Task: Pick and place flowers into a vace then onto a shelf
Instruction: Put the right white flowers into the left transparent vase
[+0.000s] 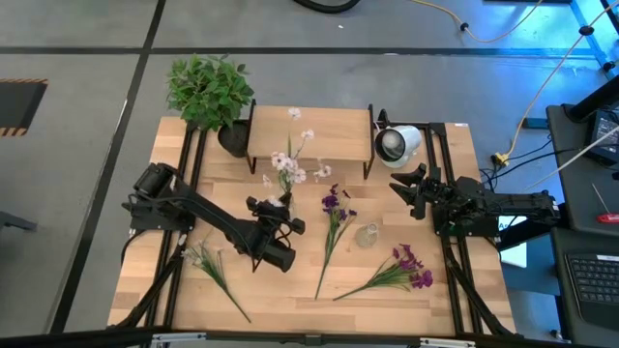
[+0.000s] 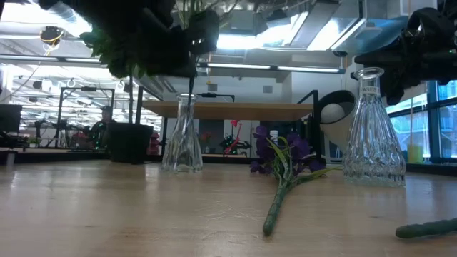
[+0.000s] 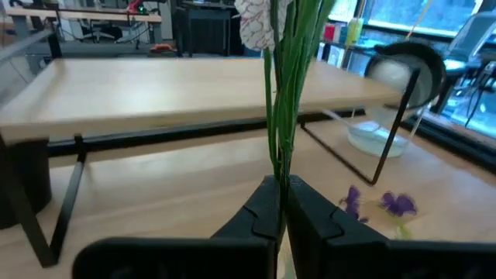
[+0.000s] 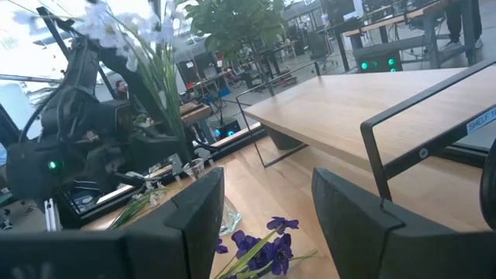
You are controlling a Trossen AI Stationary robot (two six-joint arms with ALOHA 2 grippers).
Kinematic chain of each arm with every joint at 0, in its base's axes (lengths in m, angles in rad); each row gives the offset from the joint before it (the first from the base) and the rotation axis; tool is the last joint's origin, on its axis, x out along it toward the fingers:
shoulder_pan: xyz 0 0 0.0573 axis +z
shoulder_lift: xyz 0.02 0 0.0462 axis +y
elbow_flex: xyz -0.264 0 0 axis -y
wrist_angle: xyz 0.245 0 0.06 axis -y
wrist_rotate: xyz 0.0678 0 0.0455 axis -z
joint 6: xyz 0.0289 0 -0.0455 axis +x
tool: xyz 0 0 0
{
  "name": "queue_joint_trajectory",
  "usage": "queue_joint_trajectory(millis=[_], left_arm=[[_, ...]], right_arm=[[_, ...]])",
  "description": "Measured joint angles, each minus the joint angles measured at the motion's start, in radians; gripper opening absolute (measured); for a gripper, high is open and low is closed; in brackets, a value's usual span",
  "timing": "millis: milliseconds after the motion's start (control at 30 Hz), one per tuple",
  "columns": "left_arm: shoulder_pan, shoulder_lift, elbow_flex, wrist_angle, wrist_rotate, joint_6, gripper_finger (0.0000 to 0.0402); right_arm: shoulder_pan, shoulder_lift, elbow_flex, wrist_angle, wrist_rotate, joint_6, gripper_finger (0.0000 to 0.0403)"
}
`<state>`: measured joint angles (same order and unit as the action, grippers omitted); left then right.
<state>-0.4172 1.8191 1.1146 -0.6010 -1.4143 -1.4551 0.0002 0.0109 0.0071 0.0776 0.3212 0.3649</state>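
My left gripper is shut on a white-pink flower at mid-table, in front of the shelf. In the low view it hangs above a slim glass vase. A wider cut-glass vase stands on the table to the right. Two purple flowers and a pale green-stemmed flower lie flat on the table. My right gripper is open and empty at the right, near the shelf's right end. My left gripper pinches the green stems of the white-pink flower between its two fingers. The stems run on past the fingertips toward the shelf, with the blossoms at their free end. The flower is lifted clear of the table. The stems' other end is down in the slim glass vase.
A bushy potted plant stands at the shelf's left end. A white round object stands at its right end, close to my right gripper. Black frame rails run along both table sides. The shelf top is bare wood.
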Motion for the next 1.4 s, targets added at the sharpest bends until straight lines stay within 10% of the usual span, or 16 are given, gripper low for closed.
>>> queue_joint_trajectory(millis=[1400], left_arm=[[-0.008, 0.039, 0.0, -0.002, 0.071, -0.016, 0.0059]], right_arm=[[0.0, 0.0, 0.0, 0.0, 0.0, -0.001, 0.0198]])
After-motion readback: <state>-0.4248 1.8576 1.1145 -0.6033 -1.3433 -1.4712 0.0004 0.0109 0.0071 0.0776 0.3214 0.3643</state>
